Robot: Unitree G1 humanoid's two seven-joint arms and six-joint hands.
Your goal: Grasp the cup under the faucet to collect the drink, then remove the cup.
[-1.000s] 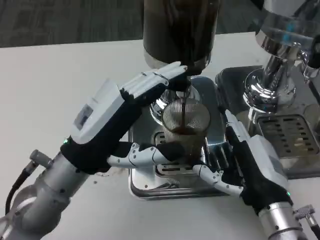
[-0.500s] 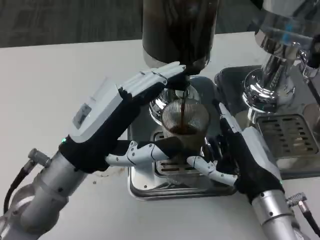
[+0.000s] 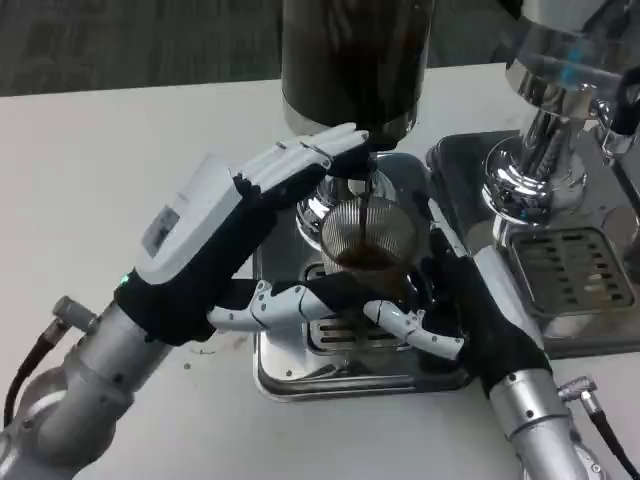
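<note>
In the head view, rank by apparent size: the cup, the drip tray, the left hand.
1. Left hand, though it is nearer the camera.
2. Drip tray, partly hidden, so its rank against the hand is unsure.
3. Cup, clearly smallest.

one cup [image 3: 366,240], two hands, two dispensers, two drip trays

A white desk [image 3: 120,150] fills most of the view under even light. Beyond its far edge lies a dark grey carpeted floor [image 3: 130,40].
</note>
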